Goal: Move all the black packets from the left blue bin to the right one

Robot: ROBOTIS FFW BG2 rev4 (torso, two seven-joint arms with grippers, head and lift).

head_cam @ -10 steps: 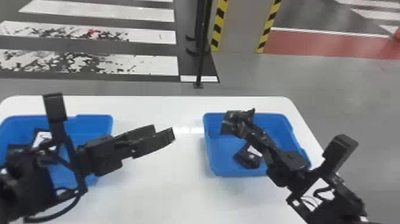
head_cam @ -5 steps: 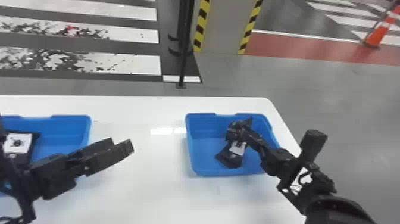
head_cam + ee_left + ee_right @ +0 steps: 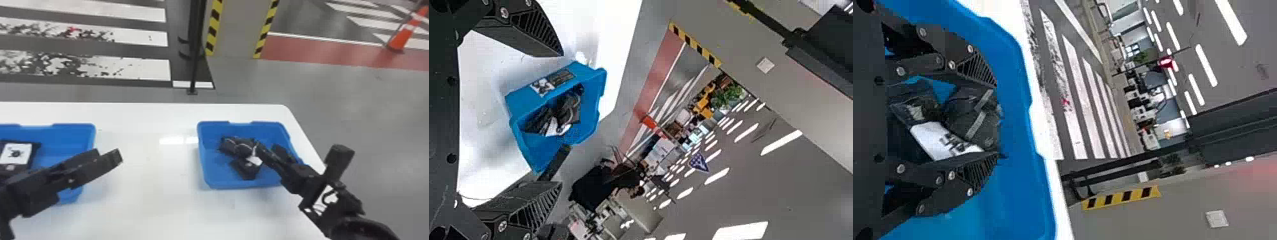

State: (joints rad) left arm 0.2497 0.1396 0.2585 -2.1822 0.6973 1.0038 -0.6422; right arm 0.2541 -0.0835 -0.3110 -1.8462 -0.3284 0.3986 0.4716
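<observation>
Right blue bin (image 3: 223,184): it's occupied! The right gripper (image 3: 271,150) is reached down inside, and between its opening fingers a crumpled black packet (image 3: 975,117) is being let go. A white label is seen between the fingers too, though which packet it belongs to can't be told. Just below, on that bin's floor, another black packet (image 3: 245,171) is seen, partly covered. From the left wrist view, dark packets are shown bunched in the same bin, but the exact count is hidden by the overlap.

To the left of the right bin, well apart from it across the white table (image 3: 143,198), the left blue bin (image 3: 73,127) is cut off by the view's edge. Inside it, a flat black packet (image 3: 32,153) with a white label is shown against the far wall; the rest of that bin's contents is partly blocked by the arm.

And the left gripper (image 3: 108,154)? It is held between the two bins, left of the right bin, its jaws spread wide with nothing between them. Beyond the right bin, past the table's far edge, a striped pillar (image 3: 236,32) is seen.
</observation>
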